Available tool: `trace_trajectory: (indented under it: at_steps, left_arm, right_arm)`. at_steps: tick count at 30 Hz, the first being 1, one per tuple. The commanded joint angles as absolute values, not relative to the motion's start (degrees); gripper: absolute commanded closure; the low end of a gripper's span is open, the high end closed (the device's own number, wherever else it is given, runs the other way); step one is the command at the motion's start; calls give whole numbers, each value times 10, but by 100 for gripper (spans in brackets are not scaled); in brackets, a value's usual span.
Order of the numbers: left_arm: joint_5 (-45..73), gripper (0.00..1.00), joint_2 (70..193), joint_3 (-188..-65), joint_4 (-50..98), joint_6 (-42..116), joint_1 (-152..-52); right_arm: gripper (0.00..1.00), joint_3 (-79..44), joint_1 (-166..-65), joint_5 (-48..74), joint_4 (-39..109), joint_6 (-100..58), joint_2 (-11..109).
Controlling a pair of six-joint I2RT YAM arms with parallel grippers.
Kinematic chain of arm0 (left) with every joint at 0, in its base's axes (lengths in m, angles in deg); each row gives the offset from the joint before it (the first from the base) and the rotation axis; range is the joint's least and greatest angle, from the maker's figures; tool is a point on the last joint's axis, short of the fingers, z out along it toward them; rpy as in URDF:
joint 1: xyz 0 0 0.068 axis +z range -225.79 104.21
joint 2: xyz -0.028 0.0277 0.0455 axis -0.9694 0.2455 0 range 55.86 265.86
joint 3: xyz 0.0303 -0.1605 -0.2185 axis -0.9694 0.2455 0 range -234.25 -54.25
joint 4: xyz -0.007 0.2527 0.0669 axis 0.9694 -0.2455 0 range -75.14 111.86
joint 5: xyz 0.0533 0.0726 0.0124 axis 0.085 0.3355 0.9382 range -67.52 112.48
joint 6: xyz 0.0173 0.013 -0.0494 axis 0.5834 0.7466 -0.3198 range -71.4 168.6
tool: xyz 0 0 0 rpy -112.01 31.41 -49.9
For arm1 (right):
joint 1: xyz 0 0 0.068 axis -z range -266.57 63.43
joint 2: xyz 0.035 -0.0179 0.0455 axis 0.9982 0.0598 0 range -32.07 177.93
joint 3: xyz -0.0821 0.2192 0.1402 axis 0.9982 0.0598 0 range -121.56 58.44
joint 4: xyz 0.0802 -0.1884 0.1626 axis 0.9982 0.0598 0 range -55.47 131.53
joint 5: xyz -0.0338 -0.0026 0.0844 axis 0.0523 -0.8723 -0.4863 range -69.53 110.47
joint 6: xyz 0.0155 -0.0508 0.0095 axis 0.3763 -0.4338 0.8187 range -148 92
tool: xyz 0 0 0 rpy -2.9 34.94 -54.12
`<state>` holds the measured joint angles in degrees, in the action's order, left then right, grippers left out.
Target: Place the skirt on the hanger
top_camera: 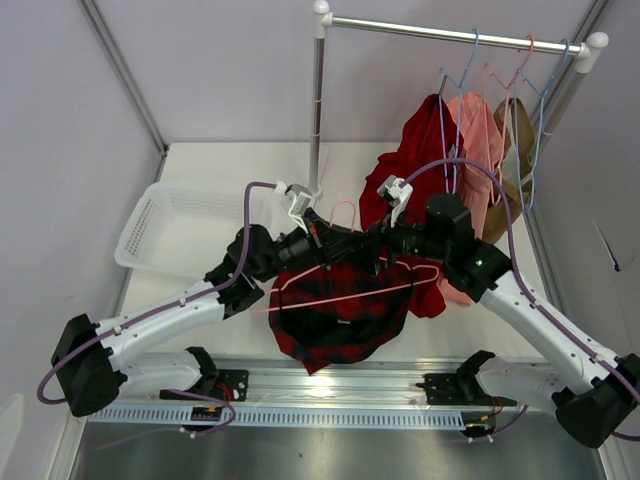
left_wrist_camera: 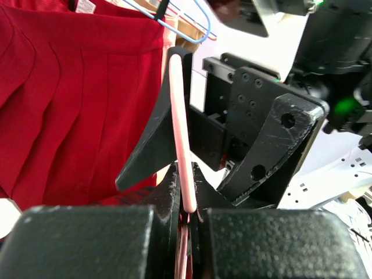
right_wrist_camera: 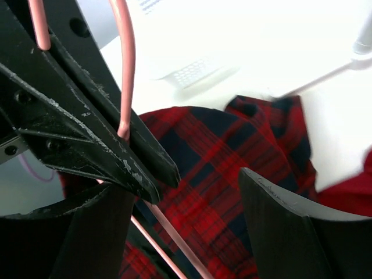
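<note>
Item 1, my left gripper (left_wrist_camera: 186, 206): clenched on the hanger (left_wrist_camera: 179, 128), its pink wire nipped between the pads.
Item 2, my right gripper (right_wrist_camera: 183, 192): released, fingers spread wide.
Item 3, the skirt (top_camera: 335, 318): centre of the overhead view, just below both grippers, hanger wire crossing its upper part.

left arm (top_camera: 170, 315): white links, black joints, black base | right arm (top_camera: 545, 320): same white-and-black build | purple cable (top_camera: 246, 220) runs along each arm | left pincer (left_wrist_camera: 187, 203): black, pebbled blocks, scuffed fingers | right pincer (right_wrist_camera: 186, 232): black fingers, worn pale edges, round screw holes
</note>
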<state>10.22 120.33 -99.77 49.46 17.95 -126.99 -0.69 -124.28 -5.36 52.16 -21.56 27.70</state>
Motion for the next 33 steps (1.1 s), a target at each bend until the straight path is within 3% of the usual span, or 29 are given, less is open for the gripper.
trace_trajectory:
  at_steps: [1, 5, 11, 17, 19, 26, 33]
  left_arm:
    - [83, 100, 1181, -1034, 531, 157, -1264]
    - [74, 100, 1184, -1033, 541, 150, -1255]
    - [71, 100, 1188, -1046, 547, 149, -1248]
    - [68, 100, 1194, -1058, 550, 152, -1247]
    - [67, 100, 1196, -1061, 549, 154, -1246]
    - [66, 100, 1203, -1079, 547, 161, -1244]
    - [77, 98, 1219, -1129, 485, 186, -1240]
  right_arm:
    - [25, -27, -1226, -163, 453, -223, 291]
    - [29, 3, -1205, -249, 376, -162, 288]
    - [46, 12, -1191, -310, 359, -137, 291]
    - [71, 32, -1188, -356, 327, -105, 297]
    - [73, 35, -1187, -371, 311, -91, 295]
    - [99, 34, -1187, -402, 287, -62, 288]
    - [100, 15, -1182, -362, 307, -55, 267]
